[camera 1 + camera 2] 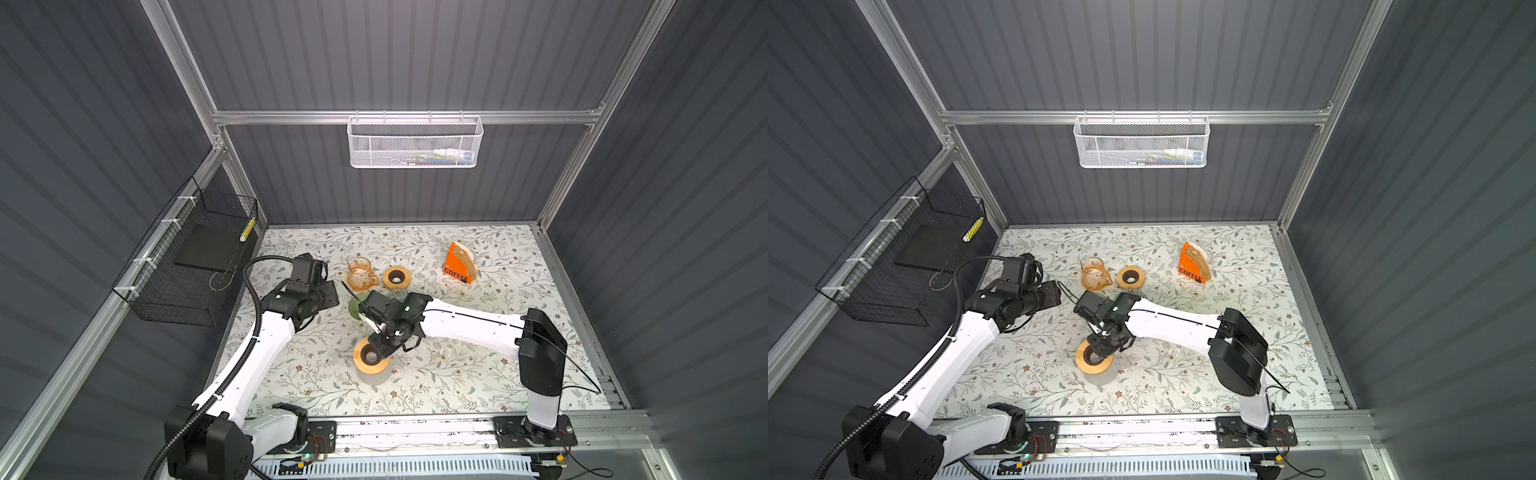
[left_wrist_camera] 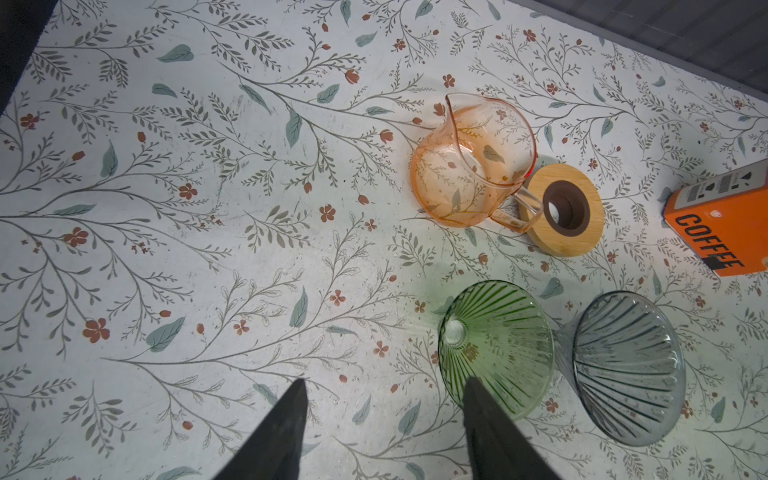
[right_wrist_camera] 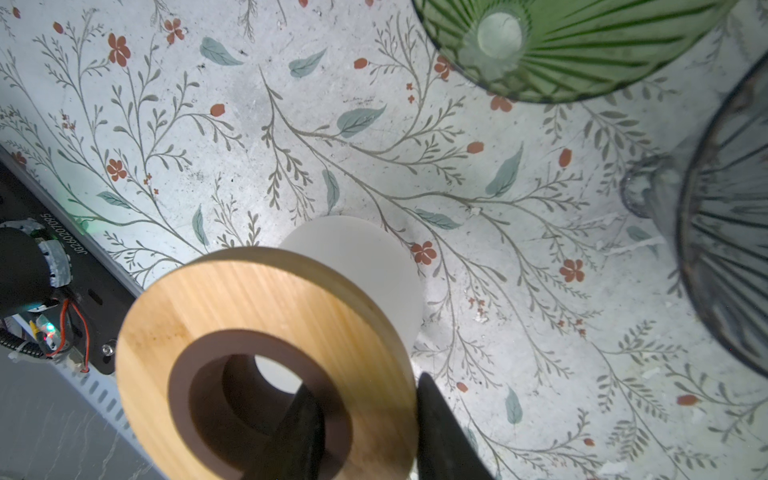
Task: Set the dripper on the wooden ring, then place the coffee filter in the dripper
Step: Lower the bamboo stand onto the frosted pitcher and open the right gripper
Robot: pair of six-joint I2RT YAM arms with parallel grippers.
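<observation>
The coffee filters (image 1: 464,254) sit fanned in the open top of an orange box (image 1: 455,270) lettered COFFEE, which stands toward 1 o'clock from the middle of the flowered tabletop (image 1: 498,374), well apart from both arms. The green dripper (image 2: 496,349) lies tipped near 9 o'clock of the middle, its ribbed cone bare. The grey dripper (image 2: 627,365) lies just beside it, hidden under the right arm in both top views.

The left hand (image 2: 384,382) hangs released, with its fingers spread and nothing between them. In the left wrist view one fingertip overlaps the green dripper's rim, and I cannot tell whether they touch.

The right hand (image 3: 365,382) grasps a wooden ring (image 3: 232,299) that sits on a white cup (image 3: 374,257) toward 7 o'clock, one finger down inside the ring's brown hole and one outside its edge.

A glass jug (image 1: 361,274) stands upright near 11 o'clock, with a second wooden ring (image 1: 397,277) just beside its handle.
</observation>
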